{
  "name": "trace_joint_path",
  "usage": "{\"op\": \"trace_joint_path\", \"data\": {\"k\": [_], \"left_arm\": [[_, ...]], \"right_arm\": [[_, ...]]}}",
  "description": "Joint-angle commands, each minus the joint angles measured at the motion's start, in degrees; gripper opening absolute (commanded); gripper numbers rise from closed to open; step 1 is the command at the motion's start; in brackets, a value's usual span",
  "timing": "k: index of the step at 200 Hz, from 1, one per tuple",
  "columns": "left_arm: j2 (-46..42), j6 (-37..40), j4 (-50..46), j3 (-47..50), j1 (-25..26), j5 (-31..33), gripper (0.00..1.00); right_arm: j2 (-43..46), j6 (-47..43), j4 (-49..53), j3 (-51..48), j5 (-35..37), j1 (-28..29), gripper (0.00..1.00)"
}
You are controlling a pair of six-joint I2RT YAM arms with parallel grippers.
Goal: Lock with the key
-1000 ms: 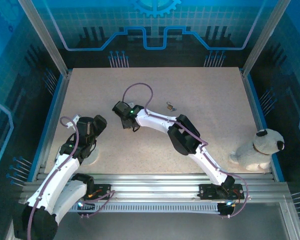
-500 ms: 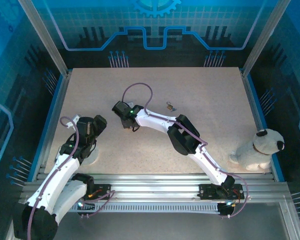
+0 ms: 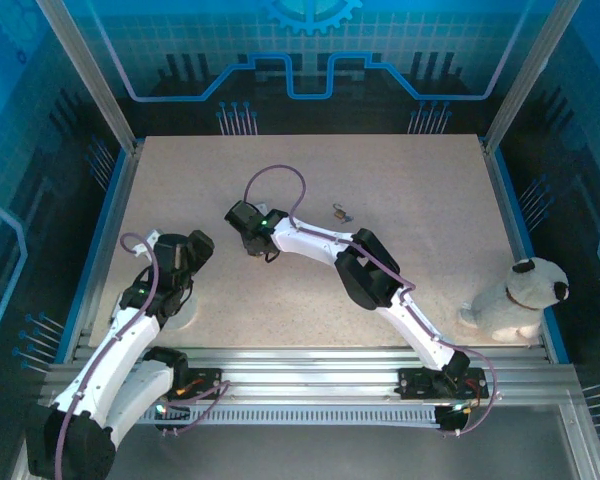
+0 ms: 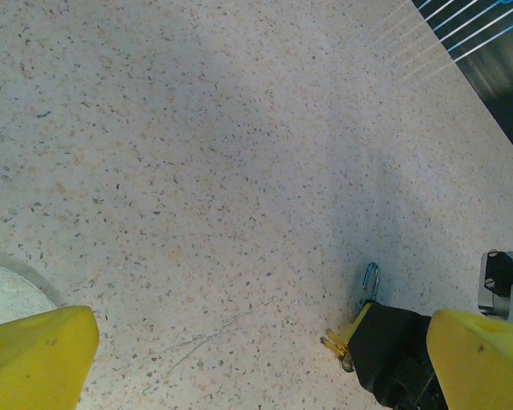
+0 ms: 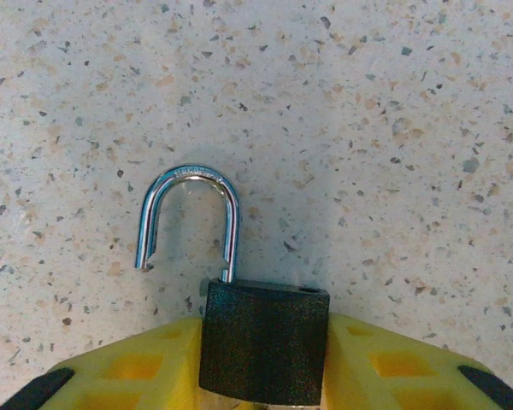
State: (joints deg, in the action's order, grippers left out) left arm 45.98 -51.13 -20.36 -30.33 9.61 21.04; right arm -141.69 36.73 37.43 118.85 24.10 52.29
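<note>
A: Where to look for the padlock (image 5: 265, 342)?

B: Right between the right jaws, clamped by its black body, with a yellow pad (image 5: 137, 376) flush against each flank. Lying flat on the bench (image 3: 400, 170), pointing straight out ahead of the jaws.

A: Locked?

B: Not yet. Plain from the shackle (image 5: 192, 213): seated on one leg, swung free on the other, with the notched tip hanging in the open ahead of the jaws.

A: Why take it by the body?

B: Most likely to pin it against turning and to leave the shackle clear for pressing home. Buries the keyhole end back inside the jaws, though. Cannot tell how reachable.

A: And the key (image 3: 340, 212)?

B: Probably that small metal piece on the bench, back behind the right jaws, out beside that arm and well apart from the padlock. Untouched. Too small to swear to.

A: Left jaws?

B: Spread wide, holding nothing, with bare bench between the fingers (image 4: 34, 350). Parked near the right jaws, seemingly as the free pair for fetching the key.

A: Next, then?

B: Judging only: hold the body pinned, bring the key across, seat the shackle, turn. Worth minding a slip of that smooth body under pressure.
</note>
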Motion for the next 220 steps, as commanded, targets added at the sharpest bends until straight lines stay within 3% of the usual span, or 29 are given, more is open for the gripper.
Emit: {"op": "trace_joint_path", "data": {"k": [1, 42, 86, 220], "left_arm": [[0.29, -0.55, 1.1, 0.87, 0.5, -0.11, 0.99], [0.65, -0.5, 1.34, 0.97, 0.51, -0.38, 0.99], [1.03, -0.46, 1.55, 1.05, 0.5, -0.47, 0.99], [2.39, -0.07, 3.52, 1.55, 0.51, -2.18, 0.99]], "right_arm": [[-0.86, -1.79, 2.38, -3.16, 3.19, -2.2, 0.37], [2.93, -4.06, -0.24, -8.1, 3.83, -2.2, 0.31], [5.49, -5.74, -1.55, -11.56, 2.81, -2.24, 0.31], [21.55, -10.65, -13.18, -31.8, -7.56, -2.55, 0.3]]}}
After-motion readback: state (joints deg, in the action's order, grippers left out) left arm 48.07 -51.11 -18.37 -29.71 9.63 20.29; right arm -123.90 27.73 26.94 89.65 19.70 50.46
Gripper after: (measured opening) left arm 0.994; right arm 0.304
